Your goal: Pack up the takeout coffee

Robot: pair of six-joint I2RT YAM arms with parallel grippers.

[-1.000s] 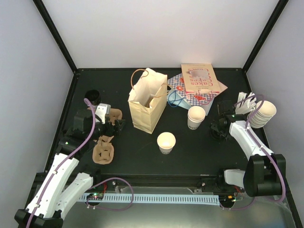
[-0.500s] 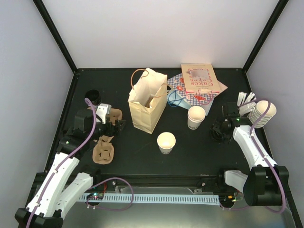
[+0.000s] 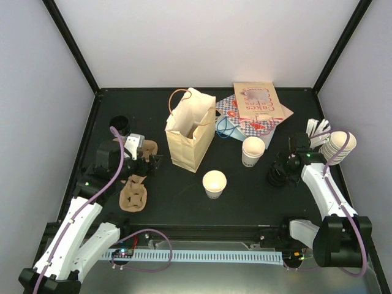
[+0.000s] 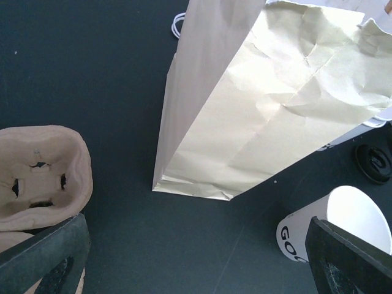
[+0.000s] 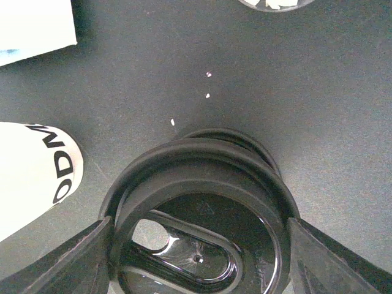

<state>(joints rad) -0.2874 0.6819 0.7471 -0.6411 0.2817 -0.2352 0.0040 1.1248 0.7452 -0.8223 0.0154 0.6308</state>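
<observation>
right gripper (image 3: 277, 176) is clamped on the black lid (image 5: 202, 208), fingers (image 5: 73, 257) on opposite sides of its rim, jaws spread to the lid's width. lid sits low over the table (image 3: 245, 202), sip-hole side toward the wrist cam; a 2nd dark ring shows just behind it, can't tell if that's another lid or shadow. so the coffee is in 2 parts: the lid is in that grip, just right of the far cup (image 3: 253, 150), not touching it. far cup is upright and open-topped, printed lettering on its wall. near cup (image 3: 214, 183) is also upright and open-topped, in front of the bag, inside shows only pale cream, contents can't tell. tan paper bag (image 3: 191, 130) stands upright mid-table, mouth open, interior in shadow, can't tell what's in it. stack of nested cups (image 3: 340, 147) at the right edge. 2 brown cup carriers (image 3: 133, 195) on the left, near one beside the left arm. left gripper (image 3: 152, 162) is just left of the bag base, jaws fully wide, holding nothing
</observation>
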